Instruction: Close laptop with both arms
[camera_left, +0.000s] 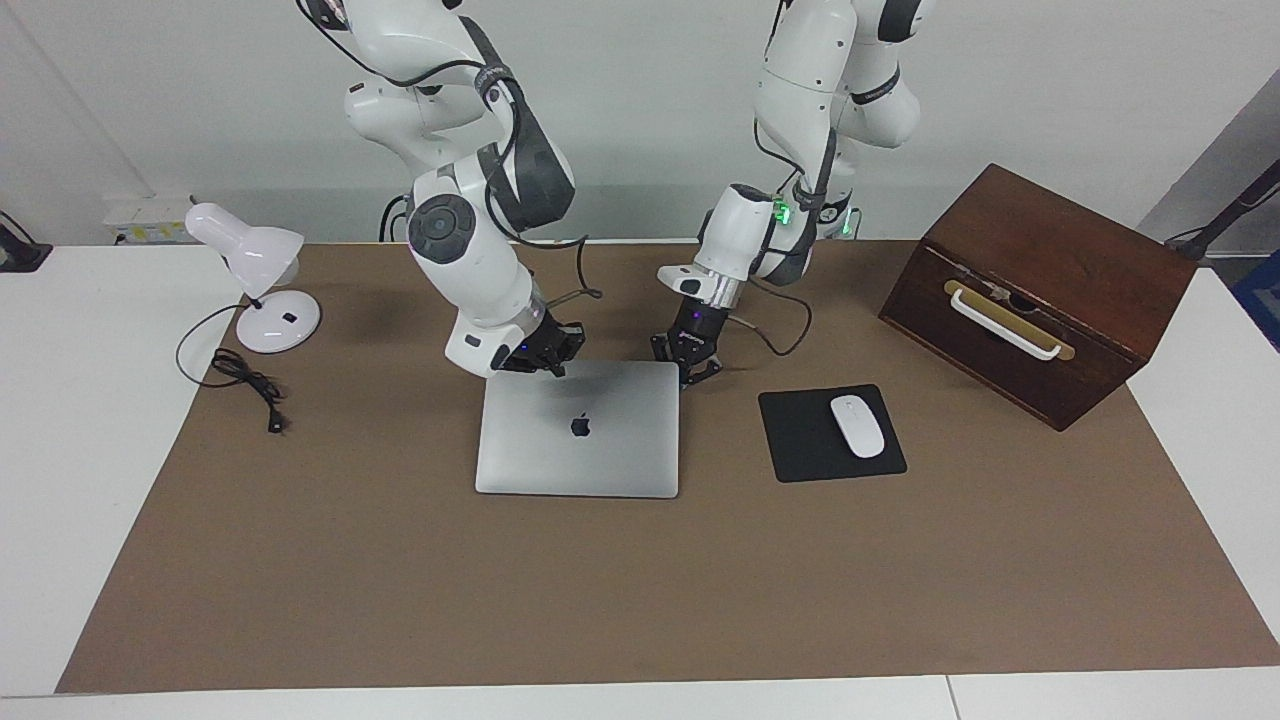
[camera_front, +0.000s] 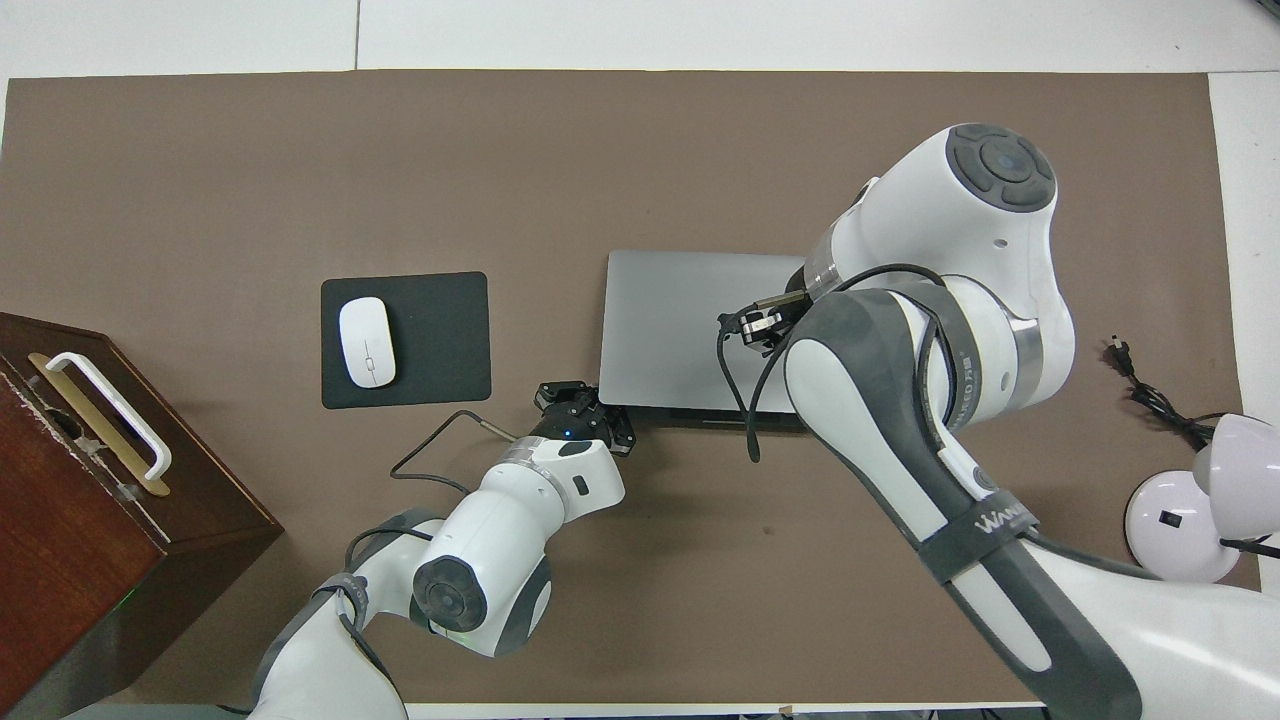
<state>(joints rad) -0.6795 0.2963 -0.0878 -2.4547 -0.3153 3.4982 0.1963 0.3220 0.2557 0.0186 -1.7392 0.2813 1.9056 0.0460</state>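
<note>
Laptop (camera_left: 578, 428) flat on the table, lid down (looks finished). Both tools clenched, empty: left tool (camera_left: 697, 368) beside one robot-side corner, right tool (camera_left: 540, 362) above the middle of the lid.

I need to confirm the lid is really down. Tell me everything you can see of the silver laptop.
The thin silver-grey metal laptop lies flat on the brown table mat, lid fully closed, with a dark apple logo centred on it. Its corners are rounded, and a dark hinge strip shows along the edge nearest the robots. It sits beside the black mouse pad without touching it. The left gripper is at the lid's corner nearest the robots; the right gripper hovers over the middle of the lid. Actual contact can't be confirmed.
</note>
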